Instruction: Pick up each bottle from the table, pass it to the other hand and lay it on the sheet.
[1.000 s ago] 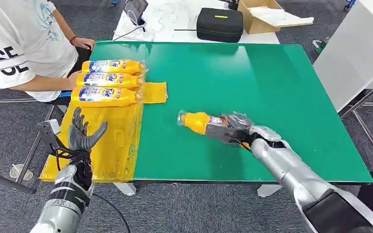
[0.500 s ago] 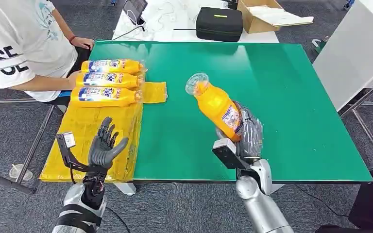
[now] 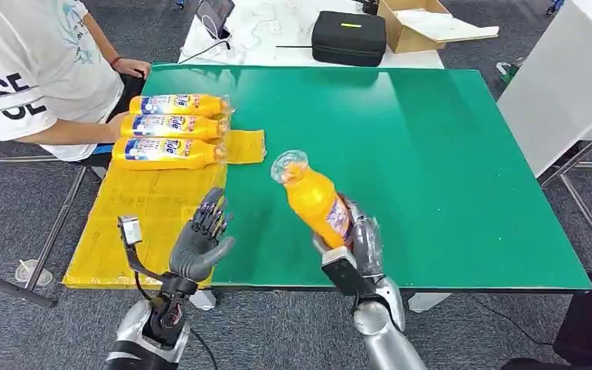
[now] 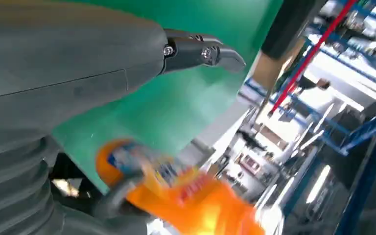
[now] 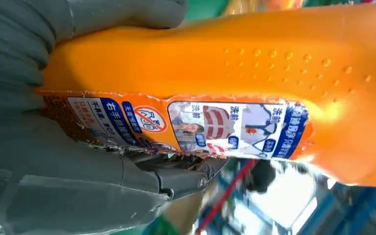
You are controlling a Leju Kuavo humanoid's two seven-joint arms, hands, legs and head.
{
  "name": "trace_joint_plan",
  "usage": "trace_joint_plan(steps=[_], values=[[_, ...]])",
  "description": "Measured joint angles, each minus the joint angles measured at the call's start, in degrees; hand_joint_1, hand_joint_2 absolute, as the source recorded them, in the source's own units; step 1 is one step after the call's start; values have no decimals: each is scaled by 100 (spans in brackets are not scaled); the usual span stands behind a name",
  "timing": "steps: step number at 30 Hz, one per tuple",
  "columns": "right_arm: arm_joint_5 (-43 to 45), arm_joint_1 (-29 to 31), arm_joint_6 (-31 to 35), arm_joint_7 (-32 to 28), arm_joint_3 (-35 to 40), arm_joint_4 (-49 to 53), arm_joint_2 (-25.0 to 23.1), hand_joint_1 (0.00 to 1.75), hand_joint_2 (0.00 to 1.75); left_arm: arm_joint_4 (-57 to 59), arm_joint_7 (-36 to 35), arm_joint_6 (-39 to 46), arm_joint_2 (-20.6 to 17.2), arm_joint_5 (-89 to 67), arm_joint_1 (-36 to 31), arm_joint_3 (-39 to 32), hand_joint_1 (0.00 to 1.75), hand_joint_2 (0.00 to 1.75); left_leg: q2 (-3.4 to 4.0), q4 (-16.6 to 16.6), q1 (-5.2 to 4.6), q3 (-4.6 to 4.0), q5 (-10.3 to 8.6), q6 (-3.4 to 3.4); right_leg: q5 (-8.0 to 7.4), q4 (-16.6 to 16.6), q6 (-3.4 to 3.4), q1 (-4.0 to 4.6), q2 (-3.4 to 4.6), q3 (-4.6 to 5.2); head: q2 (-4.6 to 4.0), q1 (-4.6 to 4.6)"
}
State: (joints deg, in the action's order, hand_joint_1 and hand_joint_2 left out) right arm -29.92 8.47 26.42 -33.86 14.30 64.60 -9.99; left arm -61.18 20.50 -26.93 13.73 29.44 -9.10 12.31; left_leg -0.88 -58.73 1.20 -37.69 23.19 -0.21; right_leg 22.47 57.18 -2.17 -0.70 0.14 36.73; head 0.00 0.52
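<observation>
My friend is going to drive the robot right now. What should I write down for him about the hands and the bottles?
Right hand: holds an orange bottle by its lower part, lifted off the green table, cap end tilted up and toward the left hand.
Left hand: empty, fingers spread, raised over the near edge of the yellow sheet, apart from the bottle.
Done: three bottles lie side by side at the sheet's far end, next to a seated person.
Left: pass the held bottle to the left hand, then lay it on the sheet.

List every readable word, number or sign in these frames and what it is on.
"SE", twice, on the person's white shirt.
Red no-entry style sign on the label of the held bottle; its Chinese print is too small to read.
Labels on the three bottles on the sheet: "Tide"; the rest is too blurred.
</observation>
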Motion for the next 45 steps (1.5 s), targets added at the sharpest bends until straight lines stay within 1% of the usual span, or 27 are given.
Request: trace_joint_plan(steps=[2,6,9,16,21,26,33,34,35,45], values=[[-28,6,11,-26,91,-207,-122,175,175,-2,11,-17,0,9,4,122,0,175,-1,0,0,0,-1,0,0,0,0,0,-1,0,0,-2],[-11,37,13,-48,172,-433,-207,175,175,-4,28,-24,-20,15,7,227,0,175,-1,0,0,0,-1,0,0,0,0,-1,-1,-1,0,-2],[66,98,-138,-52,232,-603,-253,175,175,-4,46,-59,-48,4,6,310,0,175,-1,0,-1,-1,-1,0,0,0,0,-1,0,-1,0,-2],[-52,479,-190,39,685,-1319,-596,175,175,168,79,-50,-59,-122,-69,577,0,175,2,0,4,1,-2,-1,0,0,0,5,1,1,0,-2],[-135,682,-188,168,1068,-1833,-808,175,175,408,129,85,-68,-242,-166,605,0,175,2,0,5,0,-3,-2,1,0,1,5,2,3,0,-4],[-131,811,-195,223,1224,-2167,-863,175,175,583,142,170,-105,-293,-208,599,0,175,2,0,2,-1,-2,-2,0,0,1,3,2,2,0,-2],[-83,903,-218,254,1331,-2386,-881,175,175,728,151,188,-122,-306,-246,586,2,175,3,0,3,2,-2,-2,0,0,1,4,2,2,0,-2],[-81,926,-231,262,1350,-2419,-887,175,175,739,179,184,-125,-304,-251,581,159,175,3,0,3,3,-2,-2,0,0,2,4,3,2,0,-4],[-81,952,-243,284,1375,-2452,-892,175,175,745,214,182,-131,-300,-251,572,175,175,7,0,4,5,-2,-2,0,0,2,5,5,3,0,-2],[37,1117,-302,385,1558,-2697,-933,175,175,532,387,177,-129,-265,-132,393,175,175,28,0,3,9,-2,-3,-2,0,3,4,16,4,0,-2]])
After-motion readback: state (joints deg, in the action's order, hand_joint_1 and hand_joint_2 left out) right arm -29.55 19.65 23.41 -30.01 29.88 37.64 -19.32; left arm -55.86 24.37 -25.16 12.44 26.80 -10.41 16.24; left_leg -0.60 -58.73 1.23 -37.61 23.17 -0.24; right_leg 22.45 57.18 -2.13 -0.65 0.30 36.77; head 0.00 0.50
